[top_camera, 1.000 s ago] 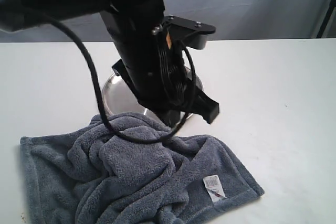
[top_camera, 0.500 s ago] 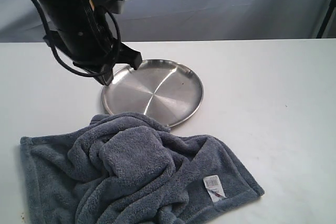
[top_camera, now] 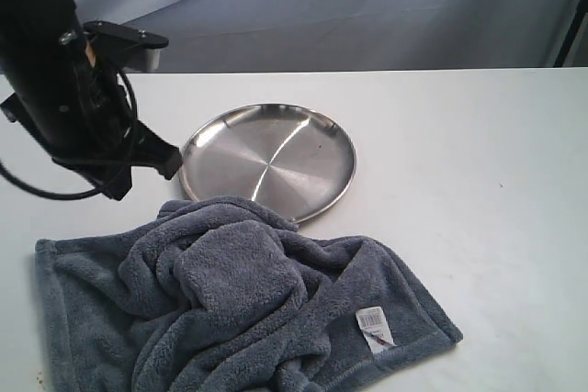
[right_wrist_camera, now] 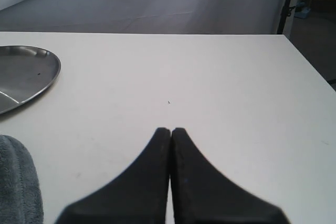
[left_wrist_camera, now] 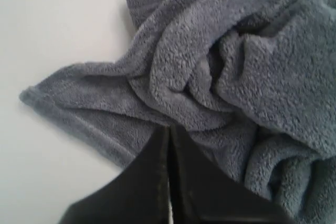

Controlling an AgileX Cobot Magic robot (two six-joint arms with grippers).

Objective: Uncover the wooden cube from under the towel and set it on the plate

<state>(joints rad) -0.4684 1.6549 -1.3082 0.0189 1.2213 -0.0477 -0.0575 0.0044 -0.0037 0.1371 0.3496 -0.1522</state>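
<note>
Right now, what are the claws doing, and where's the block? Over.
Left gripper shut, at the towel edge. Right gripper shut, above the table. Wooden cube hidden, towel not yet lifted. Plate empty, nothing blocking it.

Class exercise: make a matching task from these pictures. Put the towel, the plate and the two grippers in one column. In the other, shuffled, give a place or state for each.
Column one
1. towel
2. plate
3. left gripper
4. right gripper

Column two
A. shiny metal, round, lying beyond the towel
B. shut, above the bare white table
C. blue-grey, crumpled into folds
D. shut, above the towel's folds

Pairs: 1-C, 2-A, 3-D, 4-B
</note>
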